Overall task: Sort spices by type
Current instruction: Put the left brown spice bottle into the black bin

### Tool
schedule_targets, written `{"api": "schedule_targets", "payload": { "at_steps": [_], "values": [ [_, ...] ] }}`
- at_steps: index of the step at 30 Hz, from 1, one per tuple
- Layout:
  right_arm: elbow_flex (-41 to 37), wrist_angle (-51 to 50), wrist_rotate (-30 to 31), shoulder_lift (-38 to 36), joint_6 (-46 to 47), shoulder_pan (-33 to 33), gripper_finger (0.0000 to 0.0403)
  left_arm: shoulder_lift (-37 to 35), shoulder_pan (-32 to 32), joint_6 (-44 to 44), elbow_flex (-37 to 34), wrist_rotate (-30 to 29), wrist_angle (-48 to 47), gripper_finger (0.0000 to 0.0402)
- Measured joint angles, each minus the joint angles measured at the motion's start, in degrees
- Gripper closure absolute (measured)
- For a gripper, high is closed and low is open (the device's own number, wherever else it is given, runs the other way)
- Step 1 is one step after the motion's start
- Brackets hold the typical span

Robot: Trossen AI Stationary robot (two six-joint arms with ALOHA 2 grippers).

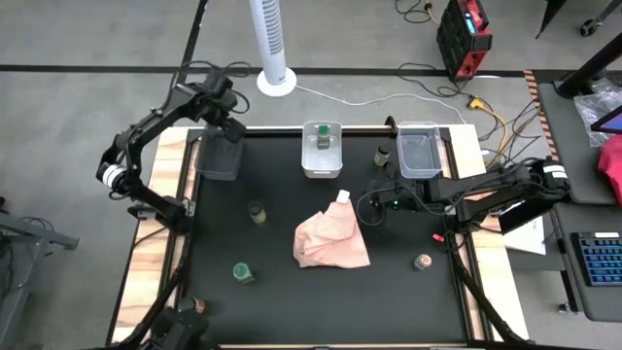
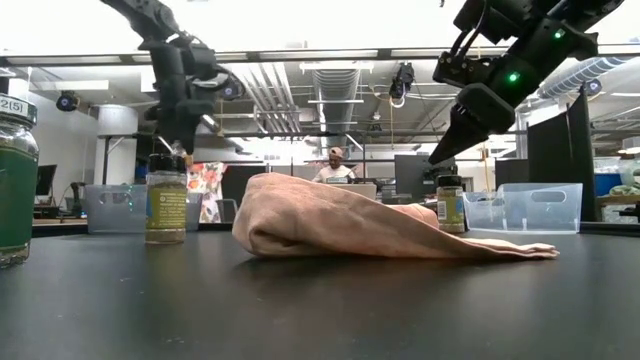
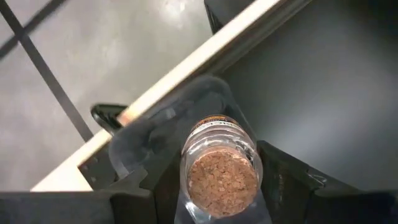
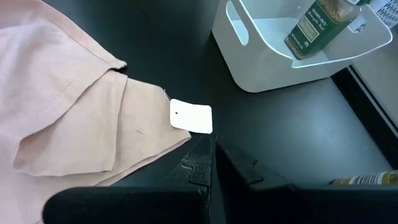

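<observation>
My left gripper (image 1: 222,131) is over the clear left bin (image 1: 219,160) at the table's far left, shut on a spice jar (image 3: 221,174). My right gripper (image 4: 211,163) is shut and hovers above the table beside the white tag (image 4: 191,116) of the pink cloth (image 1: 330,241), touching nothing. A green-labelled jar (image 1: 323,139) leans tilted in the white middle bin (image 1: 322,167). More jars stand on the table: one (image 1: 383,154) between the middle and right bins, one (image 1: 257,211) left of the cloth, a green-lidded one (image 1: 242,273) and a tan-pink-lidded one (image 1: 423,262). My left gripper pinches the spice jar's clear glass body (image 3: 186,168) between its two fingers (image 3: 149,186), which come from above and point down. The jar is lifted clear over the left bin. Its round cork stopper faces the wrist camera.
A clear right bin (image 1: 420,151) stands at the far right. Another jar (image 1: 191,306) sits at the near left corner. The cloth lies crumpled mid-table. Wooden table edges run along both sides, and a white tower fan (image 1: 272,44) stands beyond the far edge.
</observation>
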Motion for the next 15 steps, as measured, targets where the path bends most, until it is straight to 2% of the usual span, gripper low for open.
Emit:
{"api": "schedule_targets", "payload": {
  "at_steps": [6,15],
  "values": [
    [0.0,0.0,0.0,0.0,-0.5,0.0,0.039,0.0,0.2,-1.0,-4.1,-2.3,0.6,0.0237],
    [0.0,0.1,0.0,0.0,-0.6,0.0,0.039,0.0,0.7,-3.0,-9.3,-2.4,4.0,0.0237]
  ]
}}
